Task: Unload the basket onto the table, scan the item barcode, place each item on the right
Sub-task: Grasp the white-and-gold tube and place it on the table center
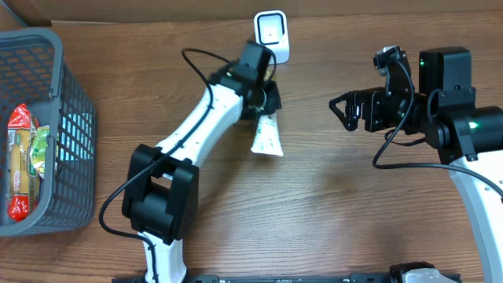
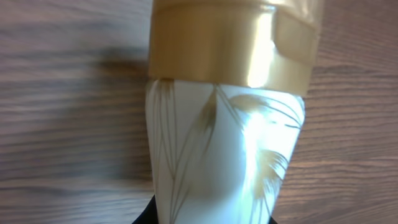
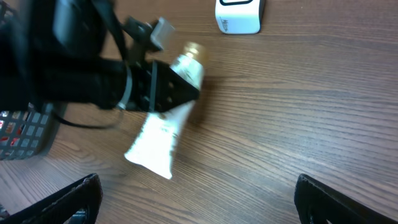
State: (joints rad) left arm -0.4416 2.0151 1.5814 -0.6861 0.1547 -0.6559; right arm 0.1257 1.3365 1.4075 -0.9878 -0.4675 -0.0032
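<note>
Wood table (image 1: 330, 212); left end effector (image 1: 266, 100) grips tube (image 1: 267, 137), print blurred; right end effector (image 1: 339, 112) spread.

No legible text; print on tube (image 3: 163, 127), scanner (image 3: 239, 18) prob. too blurred.

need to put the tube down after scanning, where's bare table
Bare wood lies between the tube and the right pincer, and between the basket and the left arm. Crowded by the scanner, where the left pincer holds the tube.
</note>
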